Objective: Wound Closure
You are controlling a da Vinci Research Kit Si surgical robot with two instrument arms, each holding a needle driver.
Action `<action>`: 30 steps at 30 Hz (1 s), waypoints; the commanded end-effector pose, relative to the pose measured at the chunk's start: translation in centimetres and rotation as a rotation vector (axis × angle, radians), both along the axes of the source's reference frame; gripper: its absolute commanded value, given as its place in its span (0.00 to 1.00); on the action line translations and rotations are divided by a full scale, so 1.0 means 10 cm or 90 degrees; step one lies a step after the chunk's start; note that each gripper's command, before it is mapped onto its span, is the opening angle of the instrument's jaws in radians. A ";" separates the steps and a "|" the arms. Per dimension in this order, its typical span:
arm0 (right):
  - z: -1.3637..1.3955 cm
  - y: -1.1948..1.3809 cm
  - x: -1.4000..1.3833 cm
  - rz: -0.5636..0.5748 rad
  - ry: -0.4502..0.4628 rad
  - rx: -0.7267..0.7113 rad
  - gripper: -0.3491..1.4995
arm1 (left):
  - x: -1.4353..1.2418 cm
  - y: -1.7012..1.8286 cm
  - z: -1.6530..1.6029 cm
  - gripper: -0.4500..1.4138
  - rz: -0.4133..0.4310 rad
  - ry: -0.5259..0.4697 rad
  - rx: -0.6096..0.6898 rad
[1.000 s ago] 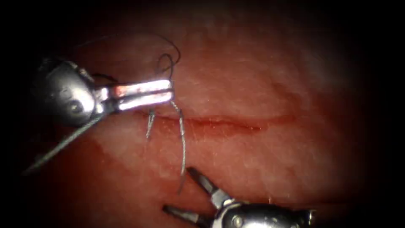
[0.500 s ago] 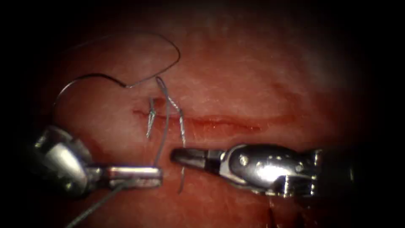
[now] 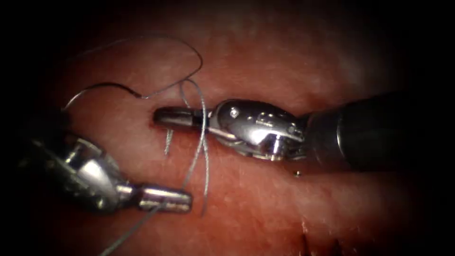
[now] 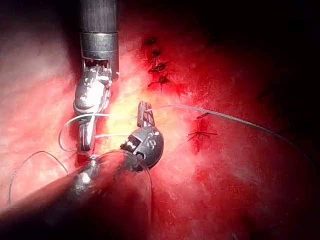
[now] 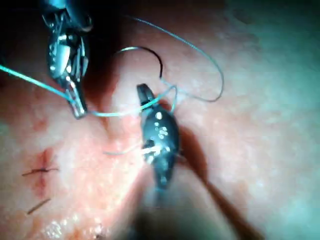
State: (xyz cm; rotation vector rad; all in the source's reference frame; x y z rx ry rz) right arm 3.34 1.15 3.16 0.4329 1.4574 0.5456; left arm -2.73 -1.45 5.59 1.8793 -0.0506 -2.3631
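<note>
The left tool (image 3: 182,201) lies near the camera, on the near side of the cut, with its jaws closed on the thread (image 3: 198,147); the strand runs from its tip up toward the left end of the cut, and another length trails from the jaws toward the near-left edge of the endoscope view. The right tool (image 3: 163,116) reaches in from the right and lies along the cut (image 3: 161,126), covering most of it, with its tip at the cut's left end. Its jaws are closed, and the pictures do not settle whether anything is held between them. The thread drapes over the right tool just behind its jaws, one strand crossing it to the left tool's jaws and another passing beneath it and hanging down on the near side. Farther back, a dark length of thread makes a wide loop over the tissue (image 3: 265,204) on the far side of the cut. A short cut end of thread (image 3: 168,141) hangs just below the cut's left end. I cannot make out the needle with any certainty. In the left wrist view, dark stitches (image 4: 201,134) sit in the tissue, apart from both tools.
</note>
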 end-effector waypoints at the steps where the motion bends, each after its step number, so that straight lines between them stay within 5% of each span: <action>1: 0.004 -0.007 0.008 0.001 0.016 0.010 0.05 | -0.002 -0.010 0.007 0.00 0.001 -0.004 0.015; 11: -0.001 -0.005 0.006 -0.036 0.134 0.052 0.00 | 0.025 0.009 0.061 0.00 0.001 -0.081 0.156; 22: -0.013 -0.010 0.008 -0.111 0.219 0.055 0.00 | 0.043 0.034 0.112 0.00 -0.086 -0.043 0.206; 30: -0.015 -0.017 0.008 -0.267 0.179 0.031 0.00 | 0.033 0.041 0.111 0.00 -0.093 -0.041 0.208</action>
